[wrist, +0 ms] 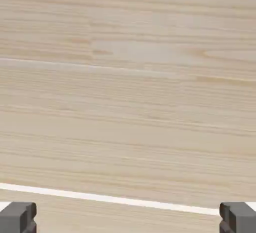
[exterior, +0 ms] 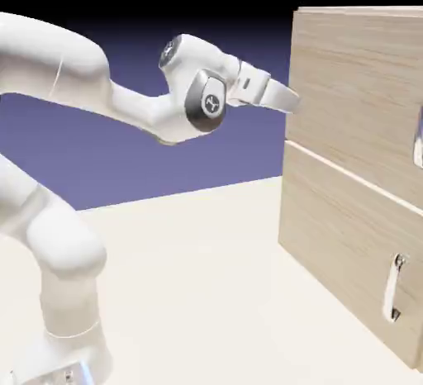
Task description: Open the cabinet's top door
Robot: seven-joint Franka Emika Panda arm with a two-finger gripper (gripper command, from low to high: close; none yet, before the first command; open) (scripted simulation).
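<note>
Blue-violet backdrop, black along the top, behind a pale cream counter (exterior: 190,292). Cabinet (exterior: 351,185), light wood grain, at the exterior view's right, cut off by the frame edge; two front panels stacked, thin white seam between them. Top door (exterior: 355,86) is the upper panel, looks closed; its curved silver handle (exterior: 419,137) sits at the exterior view's right edge, partly cropped. Lower panel (exterior: 347,251) below it, with an upright silver handle (exterior: 391,288) near its far right side. White arm (exterior: 62,57) comes in from the exterior view's left, bent, reaching across to the cabinet. Jaws (wrist: 128,218) wide open, nothing between them; grey fingertips (wrist: 16,218) at the bottom left and bottom right of the hand view, well apart. Hand is at the top door's side away from the curved handle, close to the wood; contact, cannot tell. Hand view otherwise all pale wood grain, with a bright white line running slightly tilted across the lower part, just above the fingertips, and a fainter pale line higher up.
</note>
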